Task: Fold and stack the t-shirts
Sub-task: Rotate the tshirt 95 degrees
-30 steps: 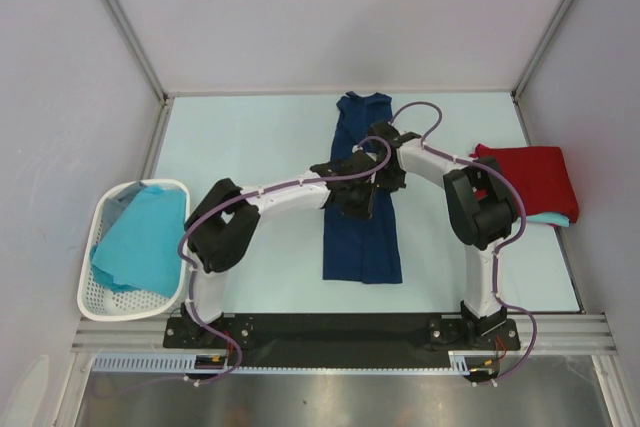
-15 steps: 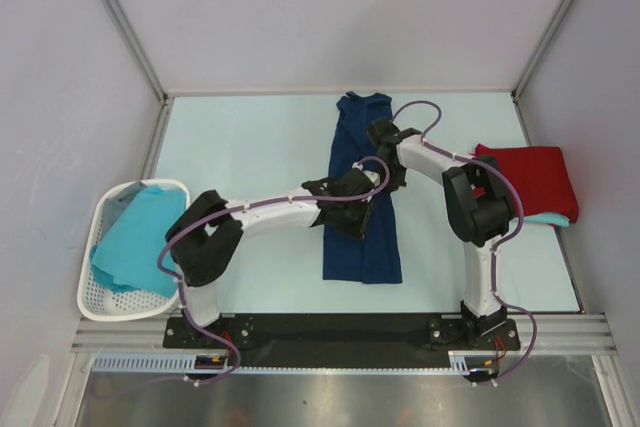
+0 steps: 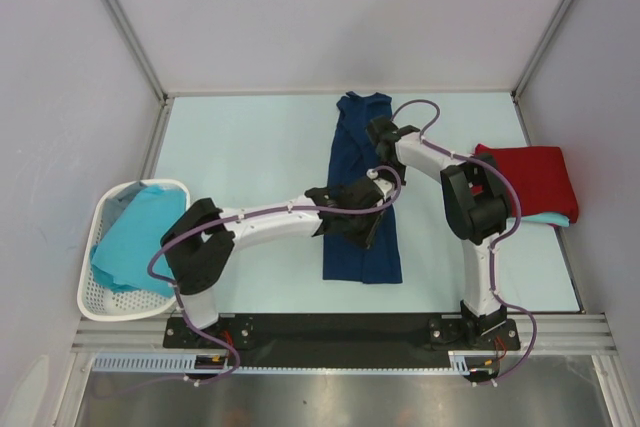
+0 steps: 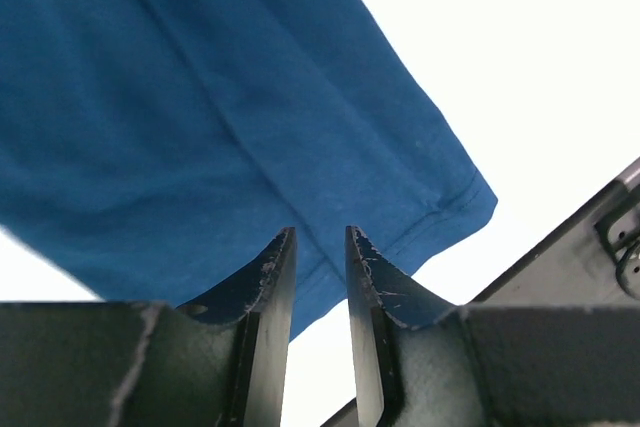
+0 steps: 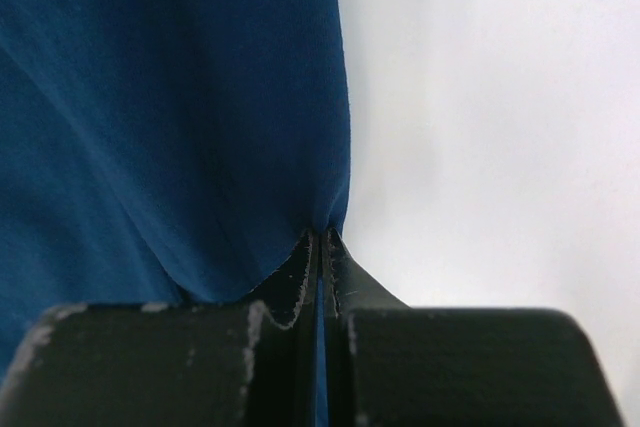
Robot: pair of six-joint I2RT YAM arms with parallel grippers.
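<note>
The navy blue t-shirt [image 3: 362, 259] lies as a long narrow strip running front to back in the middle of the table. My left gripper [image 3: 352, 223] hovers over its lower half. In the left wrist view the left gripper [image 4: 320, 237] is open by a narrow gap with nothing between the fingers, above the shirt's hem corner [image 4: 440, 207]. My right gripper [image 3: 384, 136] is at the strip's upper right edge, and the right gripper [image 5: 322, 237] is shut on that edge of navy cloth [image 5: 150, 97]. A folded red t-shirt [image 3: 530, 177] rests on a turquoise one [image 3: 552, 219] at the right.
A white perforated basket [image 3: 100, 297] at the near left holds turquoise t-shirts [image 3: 140, 239]. The pale table [image 3: 250, 147] is walled at the back and on both sides. A black base rail [image 3: 330, 329] runs along the near edge.
My left gripper has slid along the navy strip from its middle toward the near end. The right gripper has kept its grip and stayed in place.
</note>
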